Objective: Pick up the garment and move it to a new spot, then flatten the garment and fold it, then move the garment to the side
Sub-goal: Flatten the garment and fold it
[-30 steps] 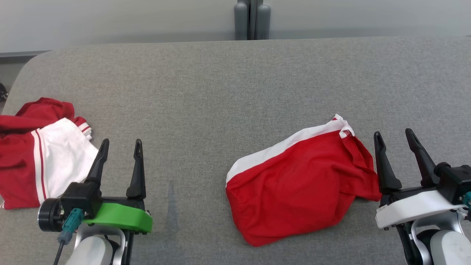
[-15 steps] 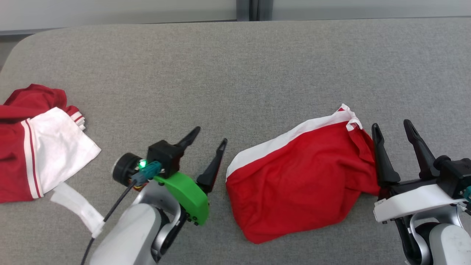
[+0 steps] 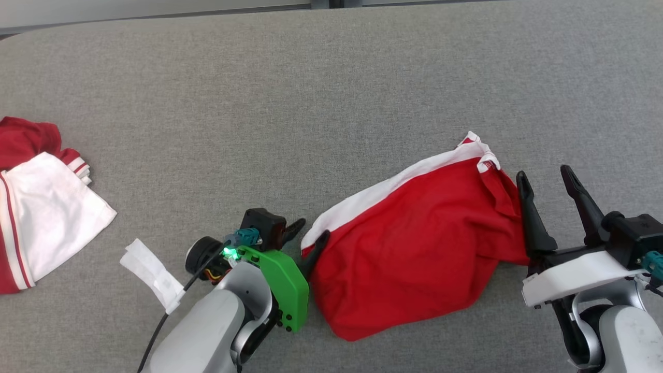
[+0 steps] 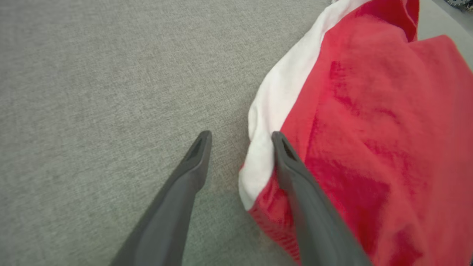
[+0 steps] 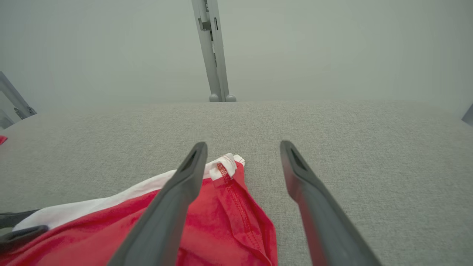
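Task's thing: a crumpled red jersey garment with a white band along its far edge (image 3: 414, 248), lying on the grey fabric-covered table (image 3: 311, 103), to the right of its middle in the head view.
Long axis: slanted, from the low corner near the robot's left up and away to the white-tipped corner at the robot's right.
Left hand: the green-cased left hand (image 3: 313, 230) sits at the garment's near-left corner, fingers apart. In the left wrist view one finger lies over the red cloth just beside the end of the white band, and the other is over bare table, so the corner's edge runs between them.
Right hand: the white-cased right hand (image 3: 543, 173) is at the opposite end, fingers wide apart with nothing between them. Its inner finger is just beside the hemmed right corner, its outer finger over bare table.
Nearer arm: the left, by my reading. It straddles the cloth, while the right stands beside it.
What the move turns on: the jaws need only to come together on that left corner. Whether the lower finger is under the fabric cannot be told.
Risk: pinching a single layer and dragging the pile instead of lifting it.
Elsewhere: a second red-and-white folded garment (image 3: 46, 207) lies well apart at the far left.
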Motion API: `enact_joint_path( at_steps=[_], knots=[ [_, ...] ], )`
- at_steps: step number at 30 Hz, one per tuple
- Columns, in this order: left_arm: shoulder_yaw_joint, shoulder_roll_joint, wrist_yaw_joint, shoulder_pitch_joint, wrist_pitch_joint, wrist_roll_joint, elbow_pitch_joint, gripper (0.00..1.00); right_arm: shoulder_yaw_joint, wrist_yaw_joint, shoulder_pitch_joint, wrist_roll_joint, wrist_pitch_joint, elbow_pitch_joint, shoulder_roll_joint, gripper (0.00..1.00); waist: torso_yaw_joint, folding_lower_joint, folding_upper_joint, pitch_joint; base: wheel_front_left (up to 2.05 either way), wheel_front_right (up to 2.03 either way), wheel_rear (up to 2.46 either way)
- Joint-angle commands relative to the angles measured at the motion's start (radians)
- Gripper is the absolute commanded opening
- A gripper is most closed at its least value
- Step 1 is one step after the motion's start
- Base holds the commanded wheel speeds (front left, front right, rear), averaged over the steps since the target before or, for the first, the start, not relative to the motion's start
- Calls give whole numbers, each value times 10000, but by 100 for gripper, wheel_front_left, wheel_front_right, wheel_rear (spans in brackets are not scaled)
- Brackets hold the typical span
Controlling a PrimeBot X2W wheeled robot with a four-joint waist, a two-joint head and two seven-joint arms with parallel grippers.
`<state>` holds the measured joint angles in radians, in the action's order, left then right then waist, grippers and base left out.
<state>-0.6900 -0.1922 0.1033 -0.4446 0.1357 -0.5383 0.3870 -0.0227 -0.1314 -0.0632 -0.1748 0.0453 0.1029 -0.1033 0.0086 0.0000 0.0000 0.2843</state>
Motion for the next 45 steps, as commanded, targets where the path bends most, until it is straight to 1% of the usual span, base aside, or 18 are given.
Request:
enact_joint_path(
  at_steps=[1,6,9,10,16,17,18,22,24,28,30,33,36,41,45],
  knots=[
    [-41,21,55,-209,38,-83,57,0,85,14,-189,-2,-77,-99,-136,100,-10,0,0,77,0,0,0],
    [-166,13,113,-417,-87,-75,155,0,521,14,-669,-71,-345,-672,-615,100,96,0,0,237,0,0,0],
    [-272,65,150,-565,-230,-47,143,0,813,14,-1051,-134,-405,-1206,-943,100,271,0,0,336,0,0,0],
    [-343,85,170,-634,-273,-30,147,0,979,14,-1286,-194,-404,-1561,-1077,100,380,0,0,401,0,0,0],
    [-419,150,177,-790,-578,44,107,0,1156,14,-1947,-249,-421,-2541,-1254,100,615,0,0,619,0,0,0],
    [-403,158,176,-803,-649,44,91,0,1138,14,-2034,-267,-369,-2646,-1269,37,637,0,0,638,0,0,0],
    [-383,163,154,-804,-756,63,66,0,1084,14,-2110,-289,-382,-2819,-1277,0,659,0,0,647,0,0,0],
    [-251,124,-60,-809,-1284,187,-143,0,867,14,-2221,-389,-220,-2987,-1355,0,713,0,0,600,0,0,0],
    [-114,56,-230,-788,-1589,249,-293,0,732,14,-2265,-426,51,-2804,-1398,0,696,0,0,507,0,0,0],
    [342,-69,-718,-793,-2306,331,-909,0,481,14,-2311,-544,570,-2193,-1431,0,580,0,0,182,0,0,0],
    [671,-83,-981,-701,-2601,167,-1275,0,403,14,-2343,-565,763,-1757,-1411,0,494,0,0,-42,0,0,0],
    [1075,-204,-1397,-696,-3033,274,-2049,0,227,15,-2424,-562,989,-911,-1343,0,368,0,0,-360,0,0,0],
    [1315,-287,-1698,-809,-3332,415,-2843,0,142,15,-2573,-510,1077,-62,-1354,0,270,0,0,-651,0,0,0],
    [1677,-522,-2185,-1174,-3581,1016,-4341,0,-48,14,-2966,-403,816,1404,-1477,0,125,0,0,-1025,0,0,0],
    [1860,-780,-2465,-1558,-3434,1405,-5385,0,-247,14,-3345,-458,367,2162,-1634,0,88,0,0,-1167,0,0,0]
  ],
)
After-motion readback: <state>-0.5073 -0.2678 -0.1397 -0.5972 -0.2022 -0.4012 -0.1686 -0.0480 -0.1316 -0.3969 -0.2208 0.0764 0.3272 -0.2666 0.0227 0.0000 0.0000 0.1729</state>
